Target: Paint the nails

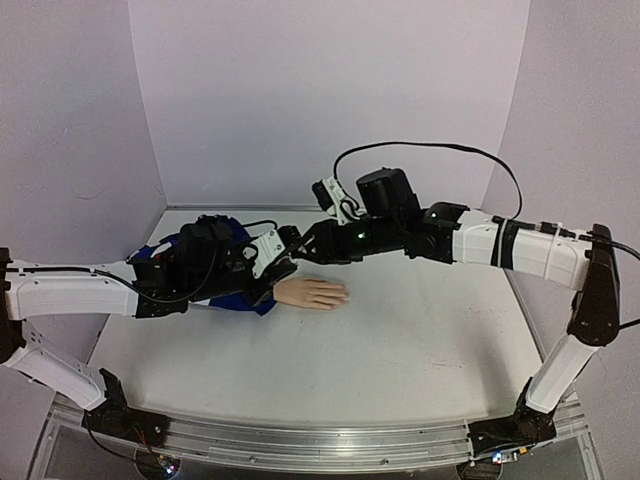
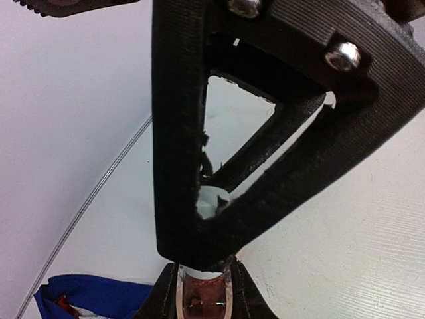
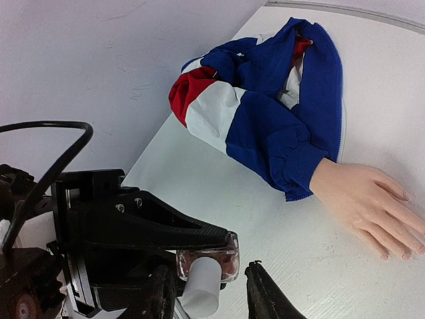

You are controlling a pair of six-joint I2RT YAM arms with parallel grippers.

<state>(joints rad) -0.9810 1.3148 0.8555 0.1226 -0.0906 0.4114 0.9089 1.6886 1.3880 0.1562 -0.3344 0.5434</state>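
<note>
A pale peach mannequin hand point(image 3: 362, 196) lies flat on the white table, its wrist in a blue, red and white sleeve point(image 3: 265, 113). Its nails point(image 3: 384, 253) are tiny at the fingertips. In the top view the hand point(image 1: 312, 292) lies just below the grippers. My left gripper point(image 2: 202, 269) is shut on a small pink bottle point(image 2: 202, 296), held above the table. My right gripper point(image 3: 207, 266) straddles the bottle's white cap point(image 3: 199, 292). It is open, with a gap showing between the cap and one finger point(image 3: 265, 299).
The sleeve bunches up into a heap point(image 1: 165, 255) at the back left under my left arm. White walls point(image 1: 330, 90) close the table at the back and sides. A black cable point(image 1: 430, 150) loops above my right arm.
</note>
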